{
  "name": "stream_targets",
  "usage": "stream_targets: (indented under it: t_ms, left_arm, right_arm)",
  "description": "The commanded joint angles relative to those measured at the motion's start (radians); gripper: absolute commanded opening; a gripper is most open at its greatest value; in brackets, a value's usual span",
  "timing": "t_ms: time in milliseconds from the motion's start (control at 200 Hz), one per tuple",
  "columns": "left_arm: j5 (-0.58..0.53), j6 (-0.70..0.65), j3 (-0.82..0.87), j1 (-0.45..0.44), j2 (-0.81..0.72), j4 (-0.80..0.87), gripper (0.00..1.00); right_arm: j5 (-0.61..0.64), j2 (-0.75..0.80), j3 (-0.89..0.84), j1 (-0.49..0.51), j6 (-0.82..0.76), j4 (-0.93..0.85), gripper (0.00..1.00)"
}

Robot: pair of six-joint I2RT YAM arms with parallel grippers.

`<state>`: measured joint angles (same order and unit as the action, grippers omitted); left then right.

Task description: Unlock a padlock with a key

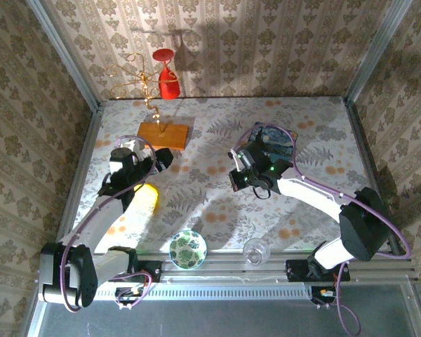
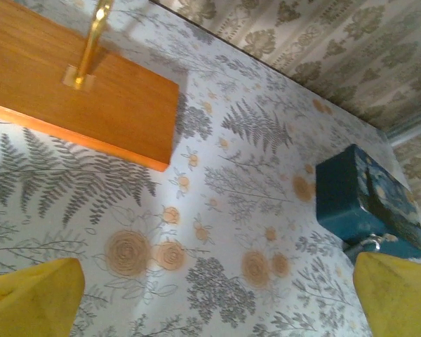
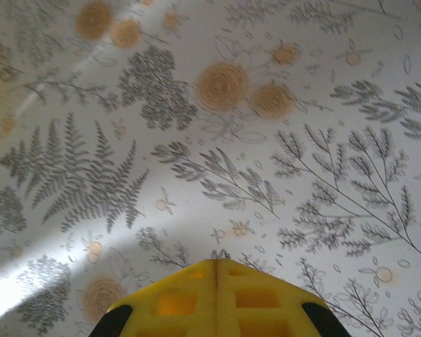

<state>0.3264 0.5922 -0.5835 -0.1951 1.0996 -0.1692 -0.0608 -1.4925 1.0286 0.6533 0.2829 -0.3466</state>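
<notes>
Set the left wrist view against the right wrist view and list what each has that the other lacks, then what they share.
Left wrist: a wooden board with a brass rod, a blue tin, wallpapered wall, and the left claw wide open. Right wrist: the right claw shut, fingers pressed together. Shared: the fern-and-flower tablecloth.

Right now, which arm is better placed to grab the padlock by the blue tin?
Right, probably. The left gripper is open and its camera faces the padlock at a corner of the blue tin, but the right gripper sits closer to the tin, though it is shut, pointing at bare tablecloth.
</notes>
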Motion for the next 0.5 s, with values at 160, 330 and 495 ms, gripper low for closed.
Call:
stream_targets:
  t_ms: [160, 330, 495]
  left_arm:
    - [0.171, -0.008, 0.050, -0.033, -0.007, -0.244, 0.90]
    - [0.154, -0.028, 0.050, -0.052, -0.001, -0.242, 0.90]
    - [0.103, -0.017, 0.055, -0.053, -0.012, -0.239, 0.99]
  right_arm:
    - [-0.037, 0.054, 0.126, -0.001, 0.040, -0.017, 0.00]
    - [0.060, 0.026, 0.188, -0.001, 0.073, -0.106, 0.00]
    - [0.190, -0.087, 0.246, 0.018, 0.120, -0.292, 0.00]
